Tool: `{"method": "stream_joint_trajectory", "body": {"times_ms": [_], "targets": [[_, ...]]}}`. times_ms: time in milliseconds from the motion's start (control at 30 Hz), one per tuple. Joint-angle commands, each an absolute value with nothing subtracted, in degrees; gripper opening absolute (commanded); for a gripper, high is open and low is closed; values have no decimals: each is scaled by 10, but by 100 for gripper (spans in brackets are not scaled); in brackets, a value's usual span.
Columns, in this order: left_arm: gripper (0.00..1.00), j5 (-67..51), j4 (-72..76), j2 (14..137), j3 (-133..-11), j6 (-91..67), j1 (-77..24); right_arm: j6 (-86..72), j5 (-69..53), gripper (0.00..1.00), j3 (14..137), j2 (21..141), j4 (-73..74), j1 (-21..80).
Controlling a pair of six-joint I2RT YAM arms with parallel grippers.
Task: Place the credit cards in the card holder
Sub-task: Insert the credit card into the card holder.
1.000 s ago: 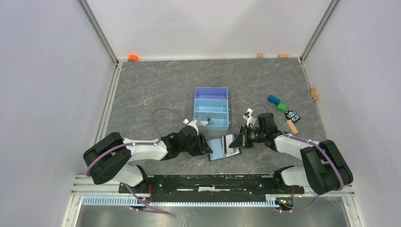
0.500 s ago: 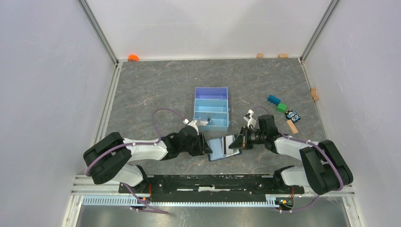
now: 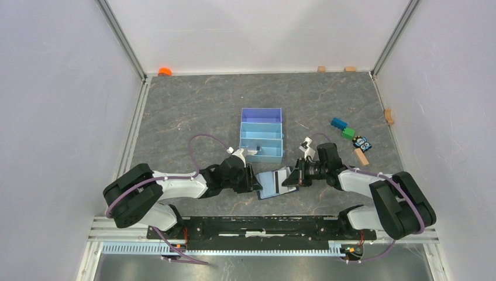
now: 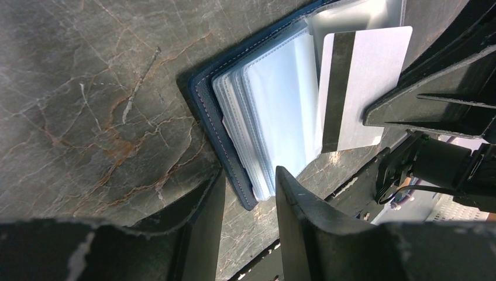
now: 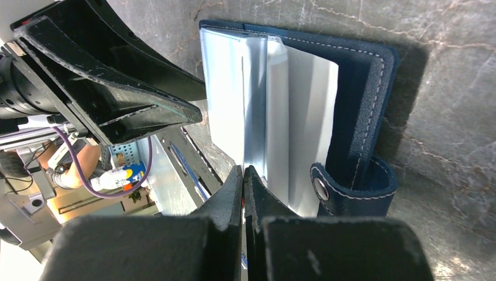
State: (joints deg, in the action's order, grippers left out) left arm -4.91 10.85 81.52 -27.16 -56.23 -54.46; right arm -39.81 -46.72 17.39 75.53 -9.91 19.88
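Note:
The navy card holder [image 3: 269,188] [image 4: 205,102] [image 5: 362,82] lies open on the table between my arms, its clear pockets fanned up. A pale credit card [image 3: 283,175] [image 4: 365,76] with a dark stripe is held over the open pockets, and my right gripper [image 3: 292,175] [image 5: 243,168] is shut on it. My left gripper [image 3: 256,179] [image 4: 250,171] is open at the holder's left edge, with the holder's near corner between its fingers. Another pale card [image 3: 252,153] leans in the tray's nearest compartment.
The blue and purple tray [image 3: 261,124] stands just behind the holder. Toy blocks [image 3: 348,133] lie to the right of it, and a wooden block [image 3: 361,156] sits near my right arm. An orange piece [image 3: 164,71] lies at the back left corner.
My right gripper has shifted slightly left with the card, further over the holder. The left arm has stayed in place.

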Motion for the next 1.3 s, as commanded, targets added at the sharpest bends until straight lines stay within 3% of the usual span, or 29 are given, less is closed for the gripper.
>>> {"method": "stream_joint_trajectory", "body": {"times_ms": [0, 1267], "targets": [[44, -27, 84, 831, -273, -530, -546, -395, -469, 0, 173, 768, -116, 204], [42, -40, 83, 857, -286, -512, -546, -402, -426, 0, 208, 856, -135, 244]]}}
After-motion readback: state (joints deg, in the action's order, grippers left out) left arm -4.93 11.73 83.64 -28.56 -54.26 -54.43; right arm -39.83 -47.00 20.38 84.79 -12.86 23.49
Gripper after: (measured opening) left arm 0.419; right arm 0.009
